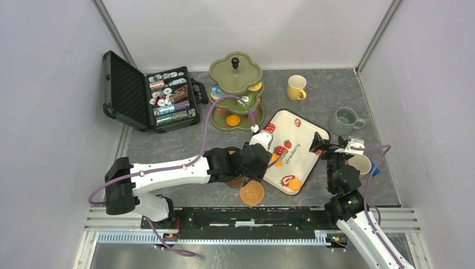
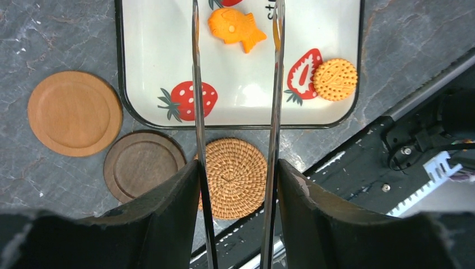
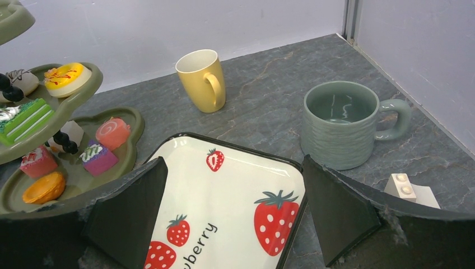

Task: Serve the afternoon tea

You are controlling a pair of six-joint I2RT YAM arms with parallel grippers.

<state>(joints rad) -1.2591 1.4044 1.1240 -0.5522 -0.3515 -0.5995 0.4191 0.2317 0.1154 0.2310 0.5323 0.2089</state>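
Grey marbled table, plain white walls. The orange fish-shaped toy cake lies on the white strawberry-print tray, between the two blades of the metal tongs. The left gripper clamps these tongs from outside, and the blades stand apart. Probable step: pinching the cake. Centre the blades on its body, not its tail, and squeeze gently. Blade height above the tray cannot be told. The right gripper hangs by the tray's right edge, fingers spread wide and empty. The olive-green three-tier stand stands beyond.
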